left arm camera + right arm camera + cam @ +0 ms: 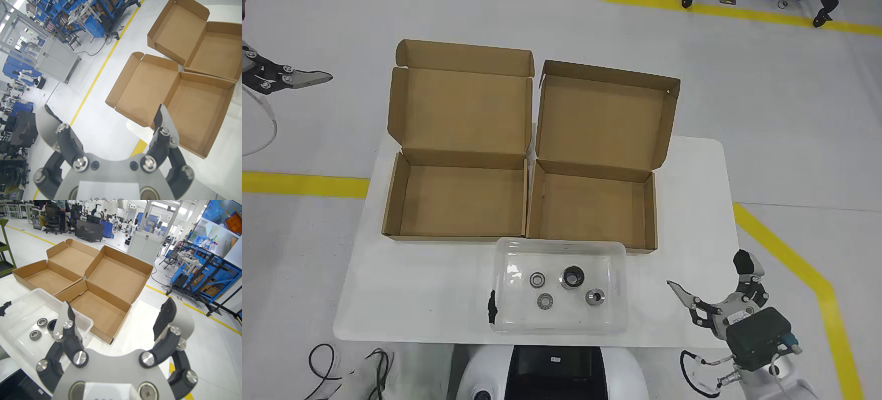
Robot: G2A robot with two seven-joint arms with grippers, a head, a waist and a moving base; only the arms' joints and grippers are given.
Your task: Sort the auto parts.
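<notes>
Far to the left, off the table's edge and above the floor, the left gripper [104, 111] hangs with its fingers spread wide and nothing between them. On the white table [392, 300] two open cardboard boxes sit side by side and touching, the left box [457, 200] and the right box [592, 208], both bare inside. Just in front of them, where they meet, a clear plastic tray [517, 312] holds the auto parts [573, 274], four round metal pieces lying apart from each other. At the table's front right corner the right gripper [708, 274] is also spread open, holding nothing.
</notes>
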